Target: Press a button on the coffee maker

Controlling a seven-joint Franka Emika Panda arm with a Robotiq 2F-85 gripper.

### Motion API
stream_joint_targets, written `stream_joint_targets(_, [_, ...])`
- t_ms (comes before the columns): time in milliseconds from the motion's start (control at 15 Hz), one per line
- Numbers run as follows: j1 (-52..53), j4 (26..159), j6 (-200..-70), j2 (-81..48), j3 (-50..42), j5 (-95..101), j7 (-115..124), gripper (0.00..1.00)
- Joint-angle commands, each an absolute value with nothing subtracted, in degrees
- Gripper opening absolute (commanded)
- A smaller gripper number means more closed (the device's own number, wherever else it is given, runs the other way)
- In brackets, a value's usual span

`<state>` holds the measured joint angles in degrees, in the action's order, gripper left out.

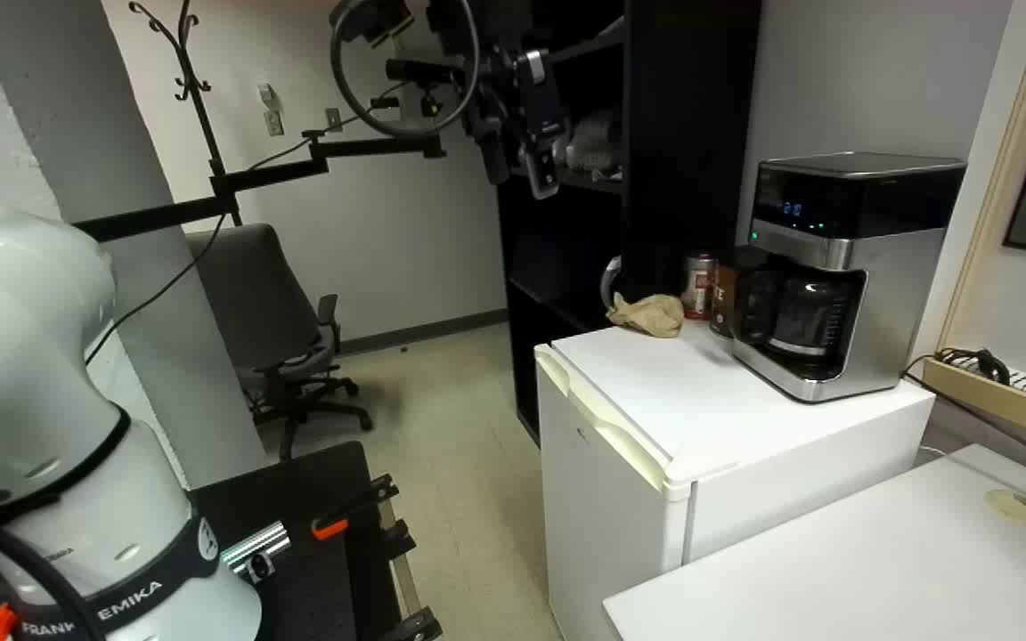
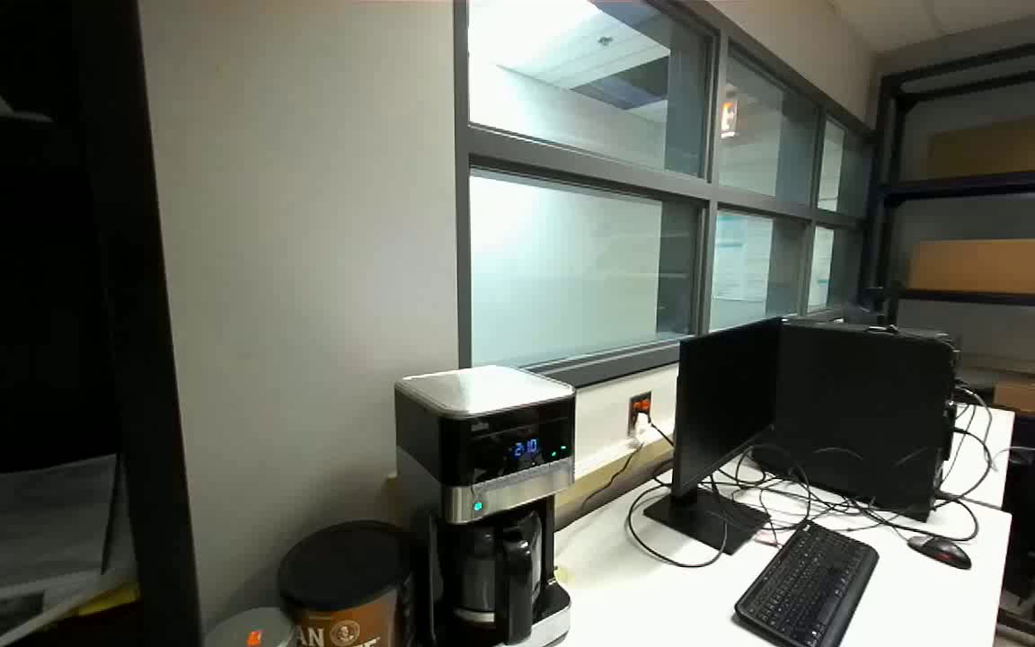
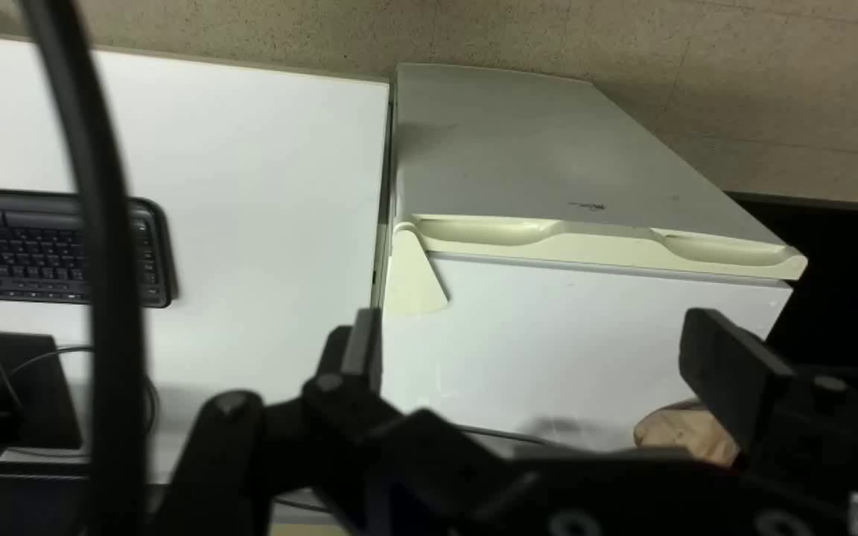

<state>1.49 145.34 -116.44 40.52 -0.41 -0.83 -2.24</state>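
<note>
The coffee maker (image 1: 900, 285) stands upright on the white cabinet. It also shows in an exterior view (image 2: 482, 458). Its black front panel (image 2: 522, 449) has lit blue digits and small green lights, and a green light glows on the silver band below. The dark carafe (image 1: 811, 312) sits inside. My gripper (image 1: 520, 174) points downward, apart from the coffee maker and left of it in that view, in front of the black shelf. In the wrist view the gripper (image 3: 533, 324) is open with nothing between the fingers. The coffee maker cannot be made out in the wrist view.
The white cabinet (image 1: 638, 383) carries a crumpled tan bag (image 1: 651, 316), a can (image 1: 700, 285) and a brown jar (image 2: 347, 620) beside the coffee maker. A black shelf (image 1: 687, 133) stands behind. A white table (image 1: 851, 552) adjoins, with a keyboard (image 2: 809, 584) and monitor (image 2: 724, 404).
</note>
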Motion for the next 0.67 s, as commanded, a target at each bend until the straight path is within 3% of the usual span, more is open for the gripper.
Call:
stream_joint_targets(0, [1.41,145.25,-116.35,40.49,-0.33,-0.88,-2.26,1.00])
stream_joint_targets(600, [1.50,144.92,-116.45,40.08,-0.39,-0.94,-2.43,1.00])
